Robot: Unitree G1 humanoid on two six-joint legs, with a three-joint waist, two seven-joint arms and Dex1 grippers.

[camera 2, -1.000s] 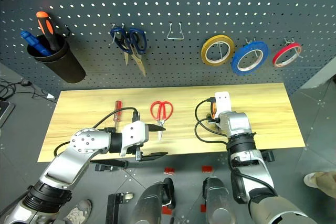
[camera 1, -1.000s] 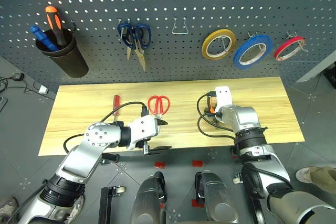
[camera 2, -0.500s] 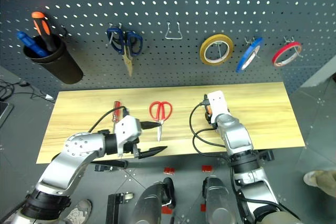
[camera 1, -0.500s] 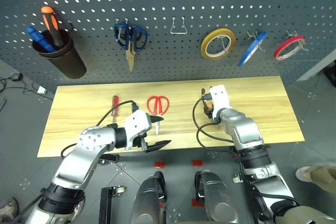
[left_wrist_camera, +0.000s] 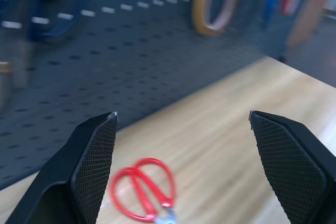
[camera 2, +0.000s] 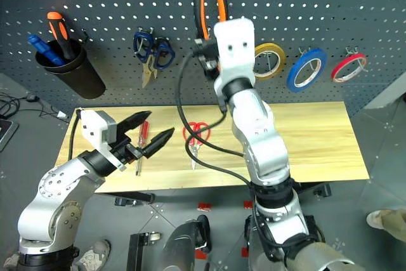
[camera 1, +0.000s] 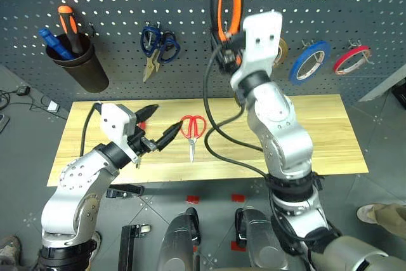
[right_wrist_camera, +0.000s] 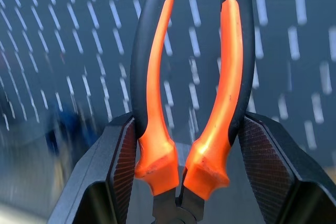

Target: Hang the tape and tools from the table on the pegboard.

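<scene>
My right gripper (camera 1: 226,41) is raised in front of the pegboard (camera 1: 355,4), shut on the pliers (right_wrist_camera: 157,77). Their orange-and-black handles point up, between the blue scissors and the yellow tape ring. The blue tape (camera 1: 309,61) hangs on a pegboard hook to the right of it. The red scissors (camera 1: 191,128) lie on the table (camera 1: 317,131) near its middle. The red-handled screwdriver (camera 2: 143,131) lies left of them, partly behind my left gripper (camera 2: 160,122). That gripper hovers open and empty above the table, pointing toward the scissors (left_wrist_camera: 144,187).
On the pegboard hang blue-handled scissors (camera 1: 158,42), a yellow tape ring (camera 2: 269,60) partly behind my right wrist, and a red tape ring (camera 1: 351,58). A black cup (camera 1: 79,61) at the left holds an orange-handled screwdriver and a blue tool. A black cable loops from my right arm over the table.
My right gripper has risen from the table to the pegboard, carrying the pliers. My left gripper has lifted and swung level above the table. The blue tape ring swung edge-on, then faces flat again.
</scene>
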